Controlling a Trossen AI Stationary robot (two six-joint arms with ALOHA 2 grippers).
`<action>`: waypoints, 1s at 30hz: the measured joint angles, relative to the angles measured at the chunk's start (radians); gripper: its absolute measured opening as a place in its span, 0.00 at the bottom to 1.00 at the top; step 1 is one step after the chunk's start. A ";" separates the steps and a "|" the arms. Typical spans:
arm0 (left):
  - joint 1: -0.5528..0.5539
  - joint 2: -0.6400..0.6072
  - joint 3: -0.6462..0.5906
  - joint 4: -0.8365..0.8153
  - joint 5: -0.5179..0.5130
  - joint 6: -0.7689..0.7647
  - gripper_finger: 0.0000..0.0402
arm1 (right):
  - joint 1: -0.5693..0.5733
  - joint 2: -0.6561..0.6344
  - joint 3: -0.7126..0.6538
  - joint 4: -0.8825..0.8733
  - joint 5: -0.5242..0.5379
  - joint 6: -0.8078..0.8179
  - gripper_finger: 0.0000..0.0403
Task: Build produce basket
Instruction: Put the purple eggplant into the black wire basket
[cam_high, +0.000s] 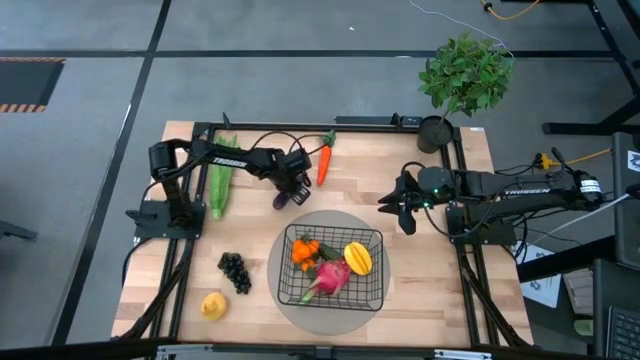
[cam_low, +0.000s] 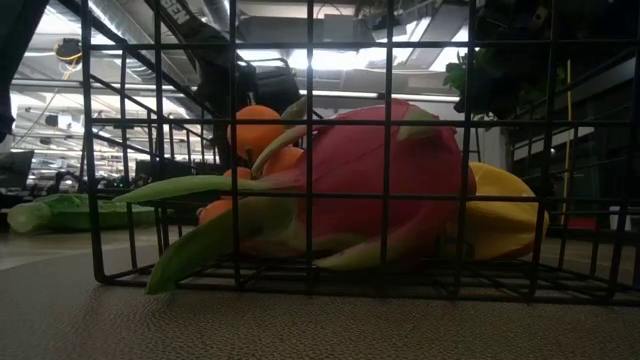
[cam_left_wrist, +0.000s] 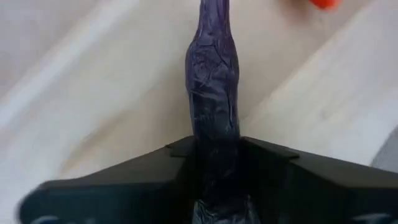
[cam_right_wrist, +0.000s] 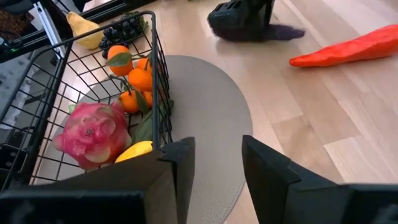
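Two dark arms, white lettering, black cables, matte black pincer fingers (cam_right_wrist: 266, 171)

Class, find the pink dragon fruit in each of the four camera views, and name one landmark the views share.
High view: pink dragon fruit lies in the black wire-mesh basket, lower middle.
Low view: centre, behind the grid.
Left wrist view: not in it.
Right wrist view: lower left, inside the basket.
Shared landmark: the orange clusters beside it.

bare tabletop (cam_high: 400, 270) lies right of the basket (cam_high: 334, 268); carrot (cam_high: 324, 162) and husk (cam_high: 221, 178) flank the left claw (cam_high: 291, 190).
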 joint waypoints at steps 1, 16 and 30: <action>0.005 -0.015 -0.001 0.000 -0.009 0.009 0.15 | 0.000 0.000 0.000 0.000 0.000 0.000 0.30; -0.111 -0.392 0.000 0.168 0.026 0.089 0.15 | 0.000 0.000 0.000 0.001 0.000 0.000 0.30; -0.489 -0.379 0.001 0.526 0.094 0.253 0.25 | 0.000 0.000 0.000 0.002 0.000 -0.004 0.30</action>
